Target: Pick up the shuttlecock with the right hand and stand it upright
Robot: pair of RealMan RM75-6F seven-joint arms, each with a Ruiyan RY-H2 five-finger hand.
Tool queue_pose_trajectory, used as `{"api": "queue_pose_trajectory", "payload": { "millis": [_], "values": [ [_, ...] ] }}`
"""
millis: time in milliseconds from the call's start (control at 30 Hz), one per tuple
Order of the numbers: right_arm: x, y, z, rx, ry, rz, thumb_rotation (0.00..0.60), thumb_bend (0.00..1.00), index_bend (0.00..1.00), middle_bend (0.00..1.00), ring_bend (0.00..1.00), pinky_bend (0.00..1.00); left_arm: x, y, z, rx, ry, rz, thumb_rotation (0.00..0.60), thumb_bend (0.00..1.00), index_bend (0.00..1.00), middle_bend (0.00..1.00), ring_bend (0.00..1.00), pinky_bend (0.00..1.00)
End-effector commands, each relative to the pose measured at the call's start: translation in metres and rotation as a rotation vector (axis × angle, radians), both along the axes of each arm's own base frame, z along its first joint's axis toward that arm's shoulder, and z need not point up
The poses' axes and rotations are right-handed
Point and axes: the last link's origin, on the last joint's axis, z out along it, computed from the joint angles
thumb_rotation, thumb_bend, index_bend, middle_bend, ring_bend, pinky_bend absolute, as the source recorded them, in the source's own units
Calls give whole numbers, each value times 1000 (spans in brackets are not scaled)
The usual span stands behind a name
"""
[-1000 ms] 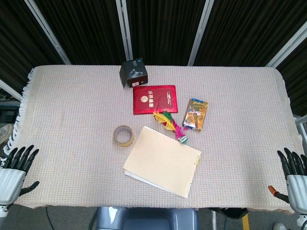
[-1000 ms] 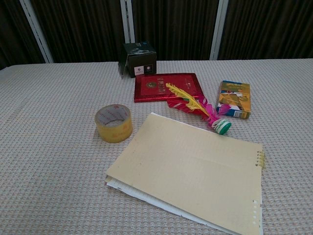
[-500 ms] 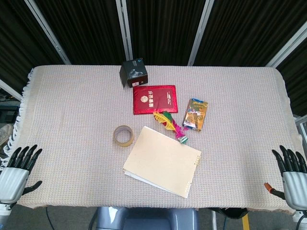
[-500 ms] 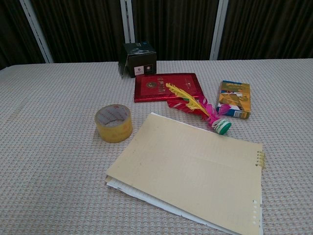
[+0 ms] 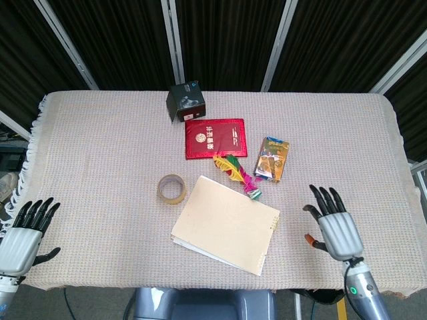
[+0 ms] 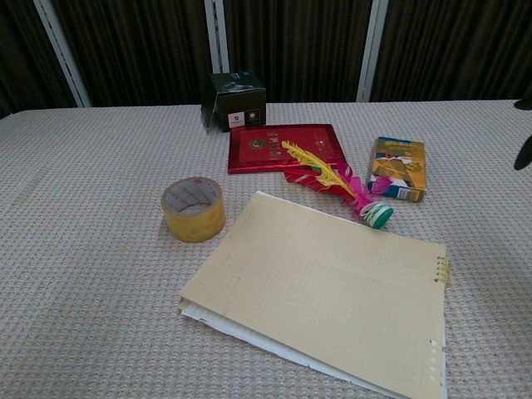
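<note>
The shuttlecock (image 5: 239,174) (image 6: 342,186) lies on its side at mid-table, its yellow, pink and green feathers pointing toward the red booklet and its green-and-white base (image 6: 379,216) touching the notepad's far edge. My right hand (image 5: 335,227) hovers over the cloth to the right of the notepad, fingers spread, holding nothing; in the chest view only dark fingertips (image 6: 524,152) show at the right edge. My left hand (image 5: 23,231) hangs open at the table's front-left corner, far from the shuttlecock.
A cream notepad (image 5: 225,224) lies in front of the shuttlecock, a yellow tape roll (image 5: 171,189) to its left. A red booklet (image 5: 215,137), a black box (image 5: 186,101) and a colourful card box (image 5: 272,159) sit behind and beside it. A woven cloth (image 5: 100,147) covers the table.
My right hand has moved from the table's front-right corner leftward and in over the cloth, toward the notepad. The left hand shifted only slightly. The objects stayed put.
</note>
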Motion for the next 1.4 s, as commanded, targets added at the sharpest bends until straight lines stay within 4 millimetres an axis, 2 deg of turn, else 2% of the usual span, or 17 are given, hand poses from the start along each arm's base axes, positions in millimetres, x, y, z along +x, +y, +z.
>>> {"api": "queue_pose_trajectory", "payload": {
  "millis": [33, 533, 1000, 1200, 1400],
  "values": [
    [21, -31, -24, 25, -4, -3, 600, 131, 342, 0, 0, 0, -2, 5, 0, 3, 1, 14, 600, 35, 0, 0, 0, 0],
    [53, -85, -66, 74, 46, -14, 600, 130, 316, 0, 0, 0, -13, 23, -8, -17, 6, 89, 600, 34, 0, 0, 0, 0],
    [80, -140, -106, 125, 90, -20, 600, 129, 245, 0, 0, 0, -27, 40, -13, -18, 20, 158, 600, 34, 0, 0, 0, 0],
    [88, -156, -114, 131, 100, -29, 600, 128, 243, 0, 0, 0, -32, 46, -13, -15, 19, 185, 600, 35, 0, 0, 0, 0],
    [100, -161, -118, 124, 104, -20, 600, 129, 230, 0, 0, 0, -35, 50, -13, -20, 8, 193, 600, 36, 0, 0, 0, 0]
  ]
}}
